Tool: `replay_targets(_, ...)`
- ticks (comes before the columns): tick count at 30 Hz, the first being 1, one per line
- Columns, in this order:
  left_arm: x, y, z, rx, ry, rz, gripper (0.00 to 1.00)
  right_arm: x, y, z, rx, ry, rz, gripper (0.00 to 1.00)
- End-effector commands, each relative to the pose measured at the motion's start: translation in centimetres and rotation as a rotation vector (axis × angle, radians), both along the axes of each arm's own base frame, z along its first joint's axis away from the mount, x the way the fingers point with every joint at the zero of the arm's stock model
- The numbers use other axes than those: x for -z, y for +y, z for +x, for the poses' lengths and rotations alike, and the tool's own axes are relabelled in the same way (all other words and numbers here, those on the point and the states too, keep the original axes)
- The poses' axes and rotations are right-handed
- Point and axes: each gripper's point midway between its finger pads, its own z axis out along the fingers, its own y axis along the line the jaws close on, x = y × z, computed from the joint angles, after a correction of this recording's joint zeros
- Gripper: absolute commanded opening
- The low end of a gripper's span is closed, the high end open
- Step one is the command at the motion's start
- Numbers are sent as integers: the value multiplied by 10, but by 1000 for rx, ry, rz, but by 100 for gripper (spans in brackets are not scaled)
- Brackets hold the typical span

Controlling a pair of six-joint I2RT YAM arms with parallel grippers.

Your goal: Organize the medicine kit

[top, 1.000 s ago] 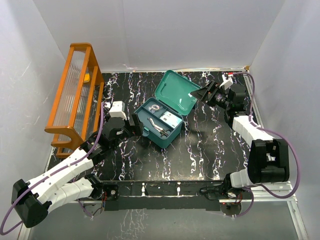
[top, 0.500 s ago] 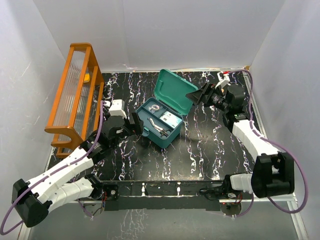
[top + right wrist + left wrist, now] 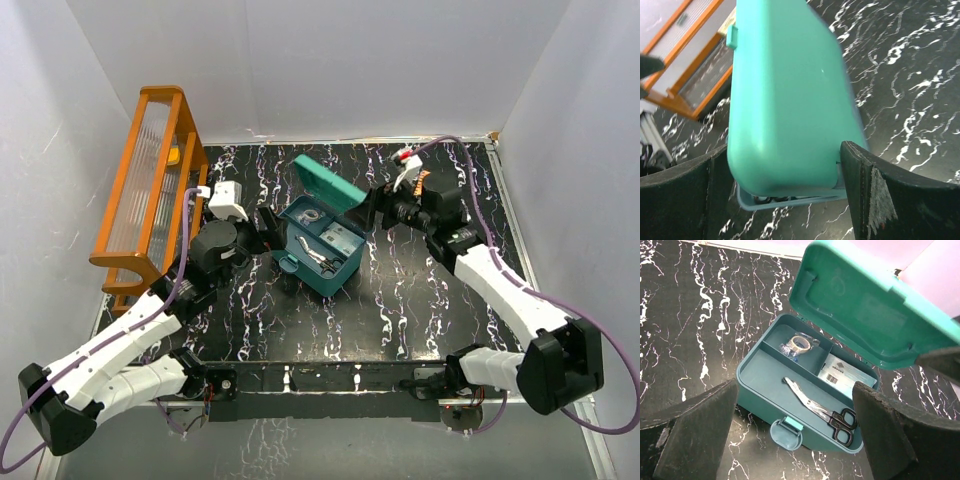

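While the black marbled table (image 3: 420, 300) fills the cell floor, the orange wooden rack (image 3: 150, 190) stands along its left edge, well apart from the work. The medicine kit (image 3: 318, 268) sits at the middle of the table, turned at an angle, with its teal lid (image 3: 328, 183) hanging partway over the tray and leaving the rear compartments visible from above. From the left wrist view the tray holds scissors (image 3: 820, 410) in the long front compartment, a white packet (image 3: 840, 372) behind them and a tape roll (image 3: 800, 343) in the back left compartment.

The right gripper (image 3: 375, 208) is against the back of the lid with its jaws spread wide, one finger (image 3: 880, 200) close to the lid's edge; whether it presses cannot be told. The left gripper (image 3: 272, 230) hovers just beside the kit's left end, jaws wide apart and holding nothing.

A second ago the lid leaned back fully open; the right arm has since swung in and tipped it forward.
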Motion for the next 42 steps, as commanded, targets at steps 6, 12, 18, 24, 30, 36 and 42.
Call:
replay_targets(6, -29, 16, 3, -72, -69, -45, 96, -40, 15, -58, -180, -158, -101, 82)
replay_targets(12, -11, 20, 0, -104, -10, -45, 96, -45, 14, -61, -155, -116, -77, 82)
replay_targets(18, 30, 13, -14, -75, 140, -71, 98, -17, 4, -27, 42, 51, -124, 80)
replay_targets(24, 61, 4, -26, -40, 260, -147, 99, 3, 6, -6, 242, 127, -250, 79)
replay_targets(30, 75, -6, -35, 16, 302, -345, 99, 12, 24, 4, 305, 114, -387, 80)
replay_targets(36, 88, -27, -41, 96, 398, -526, 99, 49, 46, -6, 236, 92, -632, 78)
replay_targets(42, 89, -43, -41, 174, 391, -618, 99, 73, 45, -20, 186, 94, -707, 78)
